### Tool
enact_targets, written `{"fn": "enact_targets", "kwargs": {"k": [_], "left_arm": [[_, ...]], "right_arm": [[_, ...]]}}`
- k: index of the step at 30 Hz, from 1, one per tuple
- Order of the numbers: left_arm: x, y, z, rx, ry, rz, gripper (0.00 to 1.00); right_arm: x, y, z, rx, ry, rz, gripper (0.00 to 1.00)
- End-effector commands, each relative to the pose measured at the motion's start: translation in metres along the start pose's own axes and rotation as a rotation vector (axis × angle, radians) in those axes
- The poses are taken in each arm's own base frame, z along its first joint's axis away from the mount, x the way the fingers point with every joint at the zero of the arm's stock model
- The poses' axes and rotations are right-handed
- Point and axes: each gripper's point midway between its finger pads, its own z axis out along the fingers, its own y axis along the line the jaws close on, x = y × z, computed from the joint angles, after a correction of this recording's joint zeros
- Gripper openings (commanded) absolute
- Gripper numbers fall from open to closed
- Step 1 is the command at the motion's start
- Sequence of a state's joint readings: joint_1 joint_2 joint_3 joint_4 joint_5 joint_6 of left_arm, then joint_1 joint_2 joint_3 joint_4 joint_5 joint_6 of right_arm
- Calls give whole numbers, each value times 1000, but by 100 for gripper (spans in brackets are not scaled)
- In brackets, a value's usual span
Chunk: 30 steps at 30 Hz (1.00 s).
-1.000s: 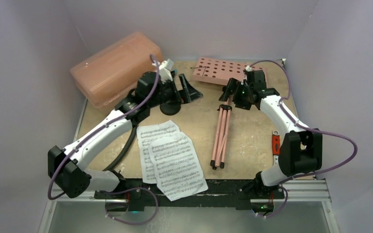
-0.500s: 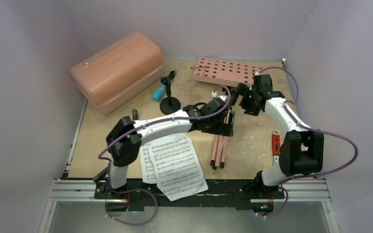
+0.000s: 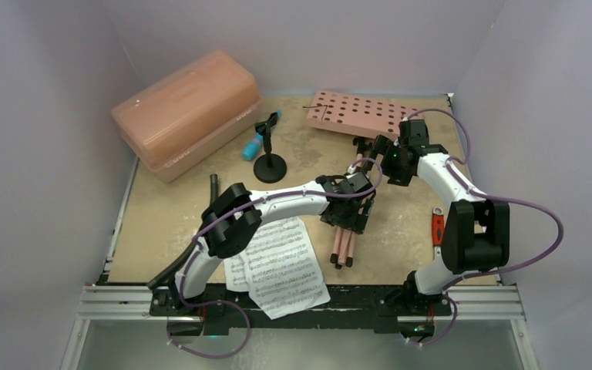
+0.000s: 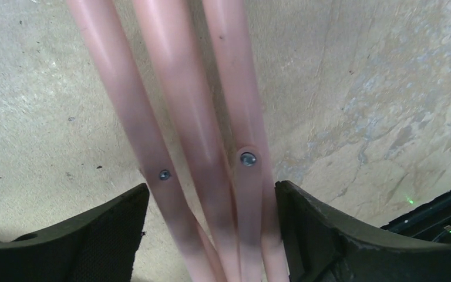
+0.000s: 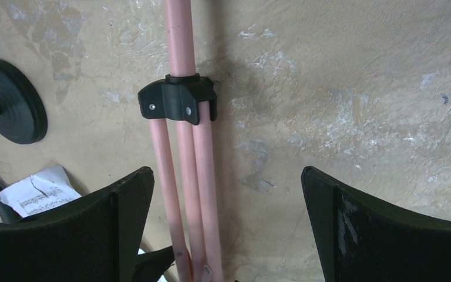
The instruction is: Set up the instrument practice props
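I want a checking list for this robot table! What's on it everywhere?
Surface: tan board, scuffed and blotchy.
Job's things: pink perforated music stand lying down, tripod legs folded; two white sheet-music pages overlapping, overhanging the near edge; cyan toy microphone tilted on small black round-based mic stand.
Clutter: large translucent pink plastic case; red-handled tool.
Hands: left hand open astride the legs; right hand open above them.
Cables: purple cables hanging in loops.
Surroundings: plain pale walls.
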<state>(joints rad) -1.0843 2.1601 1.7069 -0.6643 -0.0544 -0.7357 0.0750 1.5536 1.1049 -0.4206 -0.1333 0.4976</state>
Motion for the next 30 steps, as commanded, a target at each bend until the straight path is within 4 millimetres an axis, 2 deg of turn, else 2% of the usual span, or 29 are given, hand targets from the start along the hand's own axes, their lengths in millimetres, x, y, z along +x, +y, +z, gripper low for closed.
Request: {"fn": "enact_targets", "kwargs": {"k": [1, 6, 12, 14, 17, 22, 26, 30], "left_arm": [[0, 3, -4, -30, -4, 59, 71], [6, 2, -12, 5, -9, 55, 53], [25, 5, -18, 42, 33, 35, 37], [31, 6, -21, 39, 42, 34, 36], [27, 6, -30, 43, 15, 33, 41], [-1, -3, -57, 84, -119, 27, 59], [-30, -2, -92, 87, -278, 15, 70], [-55, 2, -133, 114, -455, -11, 73]], "right_arm": [[-15, 7, -5, -21, -33, -55, 98], [-28, 17, -8, -56, -62, -92, 98], [-31, 29, -11, -113, -66, -108, 98], [-31, 32, -12, -133, -67, -111, 98], [-29, 37, -11, -160, -56, -112, 98], [-18, 37, 0, -165, -9, -108, 98], [-20, 37, 6, -145, -16, -106, 97], [-31, 41, 9, -138, -41, -75, 93]]}}
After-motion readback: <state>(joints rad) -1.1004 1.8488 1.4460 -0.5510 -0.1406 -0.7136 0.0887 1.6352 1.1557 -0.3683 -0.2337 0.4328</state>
